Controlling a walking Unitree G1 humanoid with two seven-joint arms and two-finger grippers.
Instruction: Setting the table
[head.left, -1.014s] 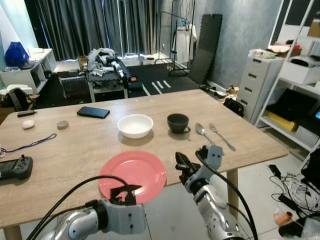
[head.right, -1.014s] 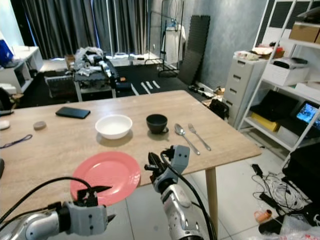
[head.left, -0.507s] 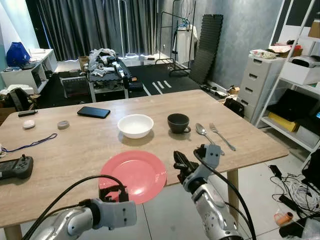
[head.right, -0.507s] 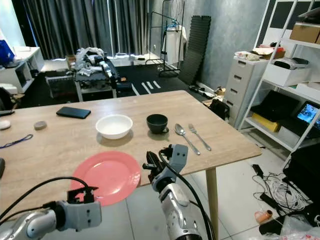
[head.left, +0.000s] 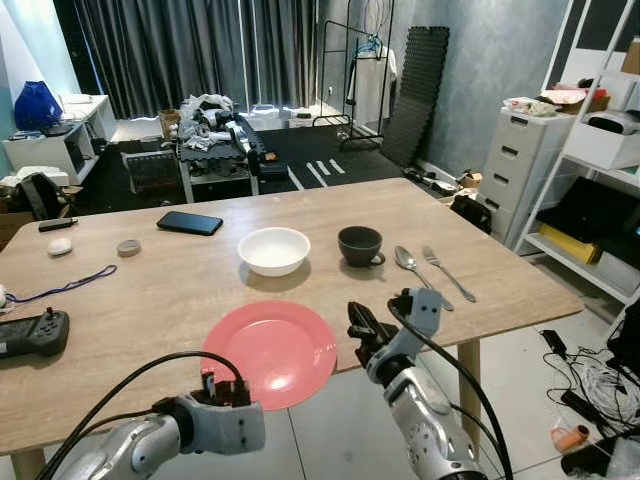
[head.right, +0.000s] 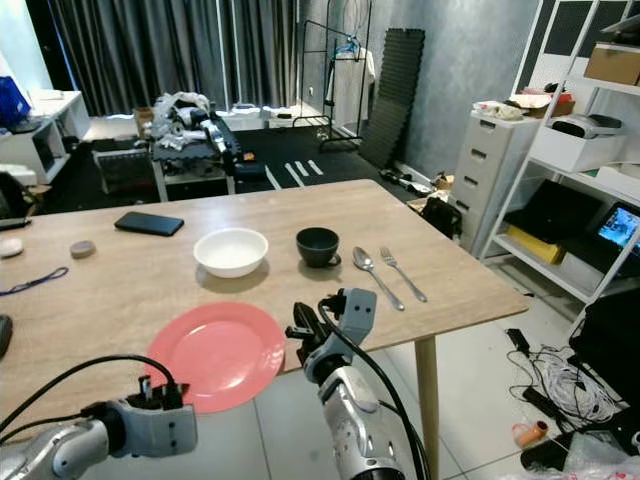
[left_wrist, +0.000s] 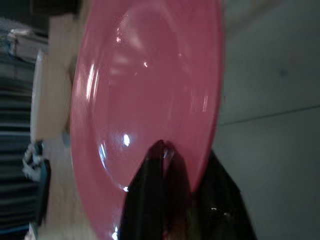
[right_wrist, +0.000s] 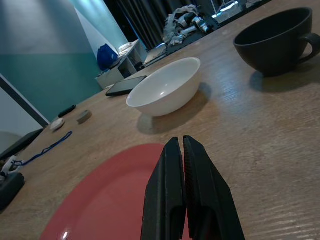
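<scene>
A pink plate (head.left: 270, 345) lies at the near edge of the wooden table (head.left: 170, 290), partly over the edge. My left gripper (head.left: 222, 386) is at its near rim; in the left wrist view the fingers (left_wrist: 159, 172) pinch the plate's rim (left_wrist: 145, 85), one above and one below. My right gripper (head.left: 360, 330) hovers just right of the plate, shut and empty; its closed fingertips (right_wrist: 179, 142) point over the plate toward a white bowl (head.left: 274, 249). A black cup (head.left: 360, 245), a spoon (head.left: 412, 268) and a fork (head.left: 445, 272) lie further right.
A phone (head.left: 189, 222), a lanyard (head.left: 60, 288), a game controller (head.left: 30, 333) and small round items occupy the table's left and far side. White drawers (head.left: 525, 165) and shelving stand at the right. Cables (head.left: 590, 390) lie on the floor there.
My left gripper has shifted a little to the left along the plate's near rim. The plate and my right gripper have hardly moved.
</scene>
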